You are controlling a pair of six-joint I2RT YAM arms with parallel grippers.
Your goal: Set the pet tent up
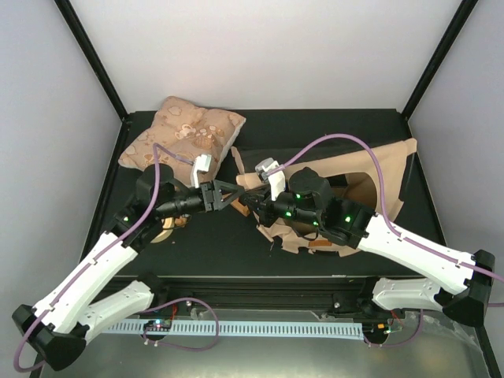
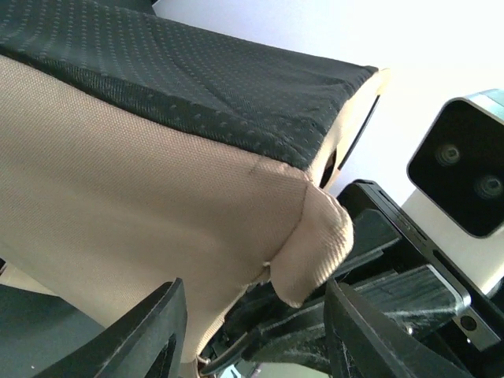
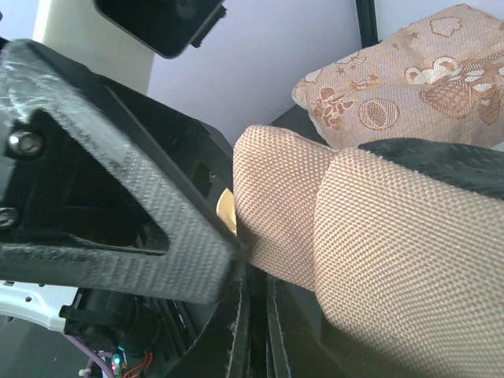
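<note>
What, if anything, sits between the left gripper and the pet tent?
Nothing visible does. The left gripper, fingers open, flanks a tan corner of the pet tent; the right gripper pinches that fabric just beyond. The cushion lies apart at the back left.

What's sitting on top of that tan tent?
The right arm reaches across the tent, the right gripper shut on a fold of fabric. The tent parts beneath the arm are covered.

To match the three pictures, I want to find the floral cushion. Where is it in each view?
Top external: the cushion lies at the table's far left corner.
Left wrist: not in it.
Right wrist: upper right, behind tan fabric.
Shared landmark: the pet tent, its tan fabric in all three views.
</note>
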